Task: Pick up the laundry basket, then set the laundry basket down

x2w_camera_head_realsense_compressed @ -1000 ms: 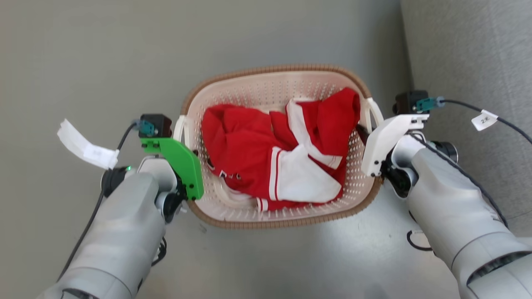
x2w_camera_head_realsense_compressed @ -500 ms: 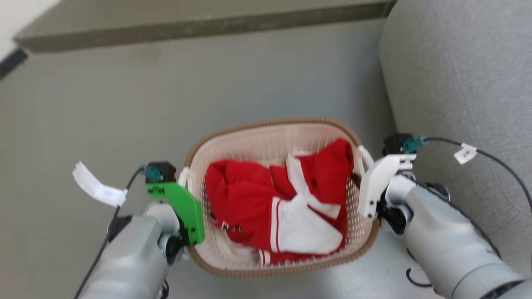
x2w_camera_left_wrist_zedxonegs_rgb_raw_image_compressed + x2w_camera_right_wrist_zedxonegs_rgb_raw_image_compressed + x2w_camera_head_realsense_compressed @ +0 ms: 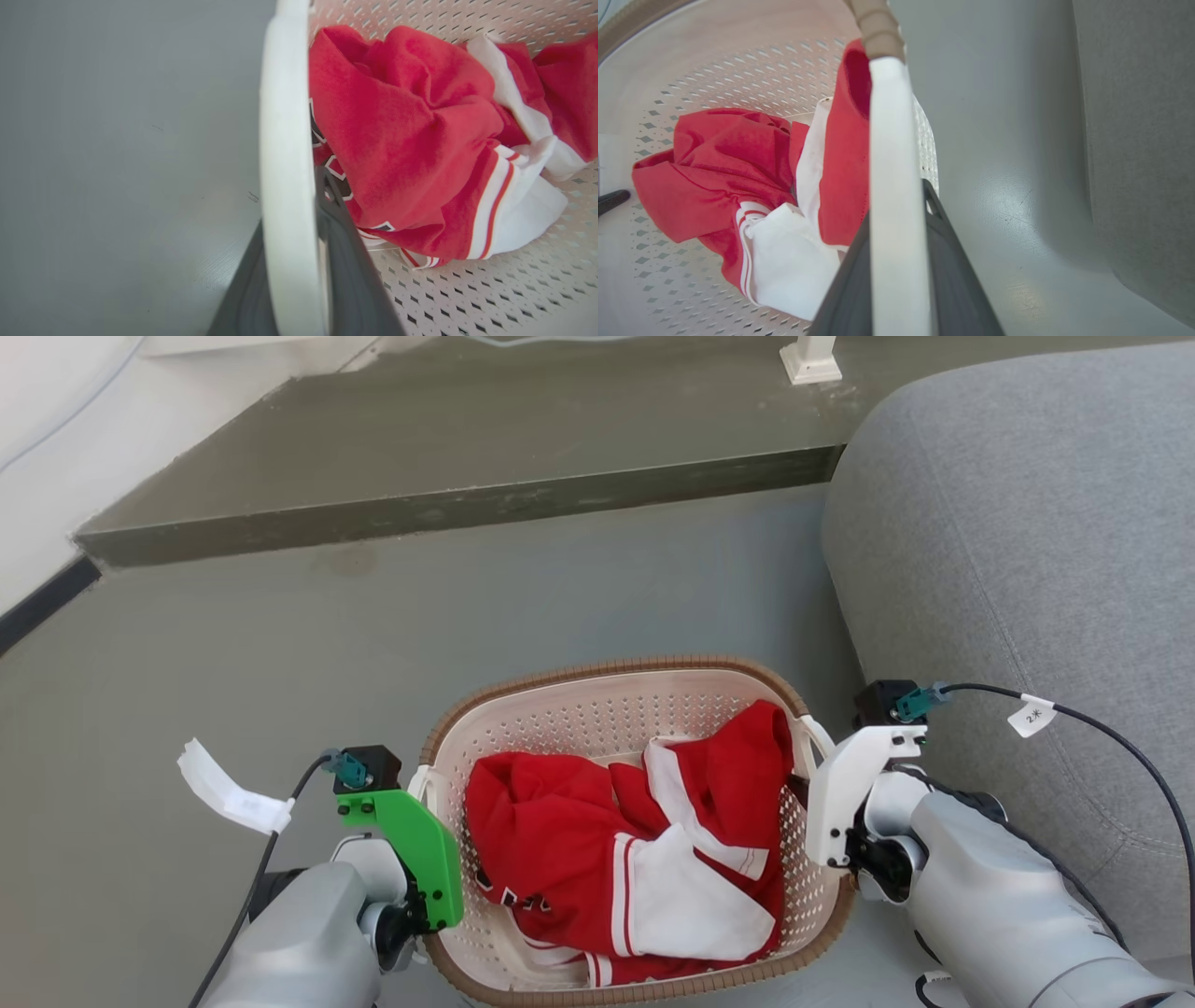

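Pinches the left handle [image 3: 285,140] in the left gripper [image 3: 292,200], fingers [image 3: 359,289] pressed onto the white loop from both sides, one inside the wall, one outside. Does the same with the right gripper [image 3: 896,210], fingers [image 3: 959,280] clamped on the right handle [image 3: 896,154] just below the brown rim [image 3: 875,30].

Holds the basket [image 3: 597,723] that way at 6 o'clock in the head view, low and close, gripped at its own 9 and 3 o'clock. Carries a crumpled red-and-white shirt [image 3: 569,840] inside, spread from near the 9 o'clock wall to the 3 o'clock wall on the perforated bottom. Cannot tell the base as resting on the grey floor [image 3: 420,625] or hanging just above it. Has a grey sofa [image 3: 1008,541] close by at 2 o'clock, just beyond the right gripper, and a low dark step [image 3: 448,509] well off at 12 o'clock.

Reads as the pick-up step, with both grasps made and the load shared between the arms. Calls next for an even rise on both sides, to keep the rim level and the shirt inside, without squeezing inward on the thin wall. Needs care at 3 o'clock, to keep the right arm off the sofa. Then wants a bare patch of floor and a slow, level lowering, with the fingers parted only once the base sits flat.
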Available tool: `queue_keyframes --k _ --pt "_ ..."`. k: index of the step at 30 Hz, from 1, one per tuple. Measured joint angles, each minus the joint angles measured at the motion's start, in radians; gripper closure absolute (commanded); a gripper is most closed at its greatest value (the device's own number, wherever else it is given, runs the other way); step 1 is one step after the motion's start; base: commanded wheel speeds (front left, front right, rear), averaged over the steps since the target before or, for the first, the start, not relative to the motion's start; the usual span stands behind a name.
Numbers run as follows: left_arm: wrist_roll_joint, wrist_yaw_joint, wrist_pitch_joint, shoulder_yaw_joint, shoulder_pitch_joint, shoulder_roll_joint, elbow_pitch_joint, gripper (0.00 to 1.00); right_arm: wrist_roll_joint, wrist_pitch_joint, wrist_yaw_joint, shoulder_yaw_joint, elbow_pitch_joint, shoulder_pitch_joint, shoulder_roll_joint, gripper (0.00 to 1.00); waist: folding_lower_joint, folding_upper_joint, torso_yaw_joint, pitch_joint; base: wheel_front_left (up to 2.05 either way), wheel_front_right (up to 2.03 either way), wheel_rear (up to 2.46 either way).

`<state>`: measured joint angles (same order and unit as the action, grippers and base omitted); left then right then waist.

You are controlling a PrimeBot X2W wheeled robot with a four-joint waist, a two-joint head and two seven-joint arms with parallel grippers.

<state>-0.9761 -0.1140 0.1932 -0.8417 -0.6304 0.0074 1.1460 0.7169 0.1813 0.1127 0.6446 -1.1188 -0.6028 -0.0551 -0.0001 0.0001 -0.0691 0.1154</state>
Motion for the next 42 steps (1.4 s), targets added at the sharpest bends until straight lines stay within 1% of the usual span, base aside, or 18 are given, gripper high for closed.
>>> queue_keyframes --k 10,24,42 --pt "-0.007 0.018 0.008 -0.012 0.007 0.001 -0.007 1.00 0.017 0.006 0.000 0.019 0.000 0.002 -0.003 1.00 0.0000 -0.0001 -0.003 -0.020 0.00 0.00 0.00" --pt "-0.026 0.028 0.009 -0.032 0.012 0.005 -0.021 1.00 0.033 0.009 -0.001 0.043 -0.001 0.002 -0.007 1.00 0.0000 0.0000 -0.005 -0.023 0.00 0.00 0.00" --pt "-0.050 0.053 -0.001 -0.042 0.009 0.008 -0.032 1.00 0.065 0.003 -0.001 0.065 -0.002 -0.007 -0.007 1.00 0.0000 0.0000 -0.007 0.018 0.00 0.00 0.00"
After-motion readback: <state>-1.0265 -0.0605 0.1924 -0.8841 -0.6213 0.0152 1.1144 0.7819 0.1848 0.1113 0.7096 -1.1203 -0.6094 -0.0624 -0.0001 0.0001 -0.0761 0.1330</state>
